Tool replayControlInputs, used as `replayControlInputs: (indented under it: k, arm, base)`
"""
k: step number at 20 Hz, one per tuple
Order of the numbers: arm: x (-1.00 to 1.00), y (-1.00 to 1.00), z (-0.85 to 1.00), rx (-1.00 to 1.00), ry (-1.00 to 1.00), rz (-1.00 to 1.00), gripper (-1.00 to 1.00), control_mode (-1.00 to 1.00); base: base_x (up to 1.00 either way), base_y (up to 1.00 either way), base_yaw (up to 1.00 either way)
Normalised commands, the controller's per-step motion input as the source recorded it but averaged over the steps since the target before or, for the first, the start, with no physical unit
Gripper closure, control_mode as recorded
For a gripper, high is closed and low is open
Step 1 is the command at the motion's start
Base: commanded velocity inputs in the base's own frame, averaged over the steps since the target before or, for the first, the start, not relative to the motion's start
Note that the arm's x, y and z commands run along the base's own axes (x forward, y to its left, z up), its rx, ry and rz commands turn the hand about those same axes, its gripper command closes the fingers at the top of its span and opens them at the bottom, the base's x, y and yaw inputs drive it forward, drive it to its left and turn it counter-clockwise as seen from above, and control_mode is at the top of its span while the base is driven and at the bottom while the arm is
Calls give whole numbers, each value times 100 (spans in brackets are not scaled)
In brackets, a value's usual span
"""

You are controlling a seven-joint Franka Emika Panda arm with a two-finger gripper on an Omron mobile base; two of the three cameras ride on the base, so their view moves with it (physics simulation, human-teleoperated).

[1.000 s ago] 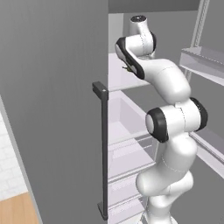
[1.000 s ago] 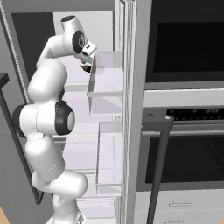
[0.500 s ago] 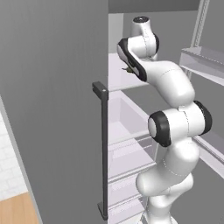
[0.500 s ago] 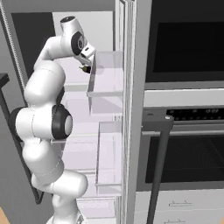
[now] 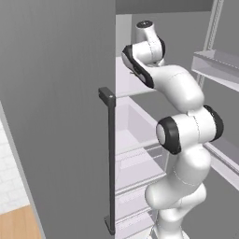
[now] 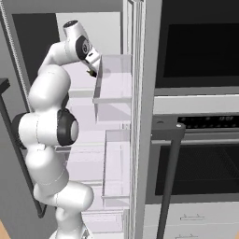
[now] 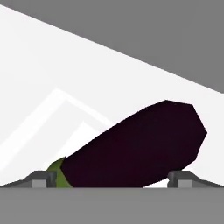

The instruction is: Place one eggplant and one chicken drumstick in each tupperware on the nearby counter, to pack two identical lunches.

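Observation:
A dark purple eggplant with a green stem end lies on a white fridge shelf, very close in the hand view. My gripper is open, one fingertip at each end of the eggplant and neither pressing on it. From the right base view the gripper reaches into the upper part of the open fridge at shelf height. The chicken drumstick, the tupperware and the counter are out of view.
The open grey fridge door with its dark bar handle stands left of the arm. Clear door bins and fridge shelves hem in the arm. A black wall oven with a bar handle stands to the right.
The arm has shifted only slightly, its elbow dropping a touch while the hand stays at the upper shelf. The jaws remain open.

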Motion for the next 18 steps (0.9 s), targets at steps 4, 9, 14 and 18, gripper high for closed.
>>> replayControlInputs:
  k: [4, 9, 14, 18]
  arm:
    - [-7, -9, -26, 0, -7, -21, -100, -100]
    - [-9, -3, -8, 1, -6, -15, -100, -100]
    - [0, 3, 0, 0, -1, 0, -100, -100]
    - [-1, 0, 39, 0, -1, 0, -100, -100]
  base:
    - [0, 0, 0]
    - [0, 0, 0]
    - [0, 0, 0]
    - [0, 0, 0]
